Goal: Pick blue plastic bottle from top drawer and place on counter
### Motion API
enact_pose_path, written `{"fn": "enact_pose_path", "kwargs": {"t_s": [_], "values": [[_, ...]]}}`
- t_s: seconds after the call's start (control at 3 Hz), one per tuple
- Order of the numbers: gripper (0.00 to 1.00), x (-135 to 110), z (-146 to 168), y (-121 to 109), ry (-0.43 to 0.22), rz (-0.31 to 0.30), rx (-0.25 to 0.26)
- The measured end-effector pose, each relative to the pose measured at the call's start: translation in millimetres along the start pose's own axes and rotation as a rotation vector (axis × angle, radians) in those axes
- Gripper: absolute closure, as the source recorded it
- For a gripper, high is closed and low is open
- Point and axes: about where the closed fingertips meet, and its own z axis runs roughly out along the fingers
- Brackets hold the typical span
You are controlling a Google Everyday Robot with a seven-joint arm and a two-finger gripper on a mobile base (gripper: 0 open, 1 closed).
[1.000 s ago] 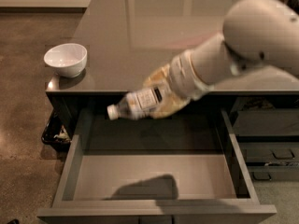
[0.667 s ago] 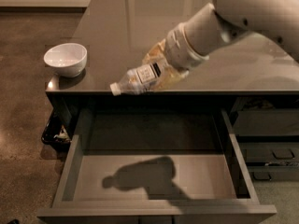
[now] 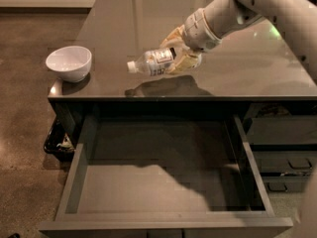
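One gripper (image 3: 178,54) clamps blue plastic bottle (image 3: 151,62) sideways above counter (image 3: 124,21), w/ top drawer (image 3: 148,187) open below.

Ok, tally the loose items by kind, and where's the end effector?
Bottles: 1, the blue plastic bottle, held in the end effector above the counter.
Bowls: 1, the white bowl, on the counter apart from the bottle.
Total: 2.
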Motion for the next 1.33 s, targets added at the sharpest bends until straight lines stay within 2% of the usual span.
{"fn": "enact_pose_path", "kwargs": {"t_s": [0.33,0.67,1.33], "values": [[1.00,17.6,13.5,-16.6,-0.170,0.089,-0.020],[0.82,16.8,0.3,-37.4,-0.210,0.084,0.033],[0.36,16.5,0.1,-37.5,-0.209,0.082,0.033]]}}
